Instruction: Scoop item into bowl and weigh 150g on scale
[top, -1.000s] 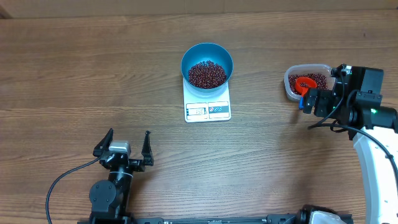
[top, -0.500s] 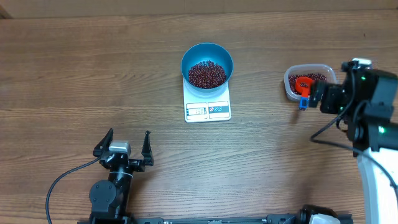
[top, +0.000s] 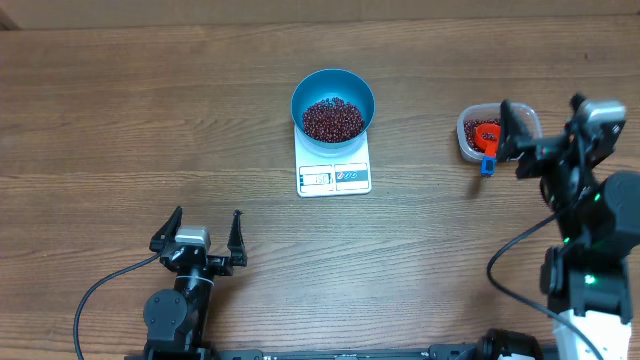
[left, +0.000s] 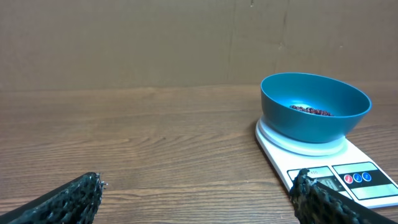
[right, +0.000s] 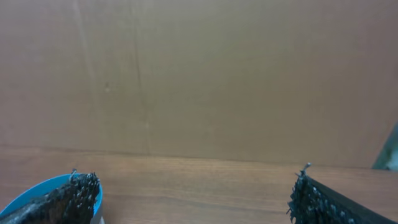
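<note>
Wood-grain table (top: 120, 100) | plain brown wall (left: 124, 43) | bowl (top: 333, 82) on scale (top: 334, 178)

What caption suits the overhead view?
Blue bowl of red beans on white scale; left pincer and right pincer open; orange scoop in the tub.

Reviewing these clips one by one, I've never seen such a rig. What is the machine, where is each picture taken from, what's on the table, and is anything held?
Two robot arms, each ending in a two-finger gripper, stand at a wooden table. One picture looks down from above; the other two come from a camera on each wrist, so the dark shapes in their lower corners are that arm's own fingers. Mid-table, a round bright blue plastic bowl holding small dark red beans sits on a flat white kitchen scale. To the right, a clear plastic tub holds more beans and an orange scoop with a blue handle. The left gripper and the right gripper are both open and empty.
</note>
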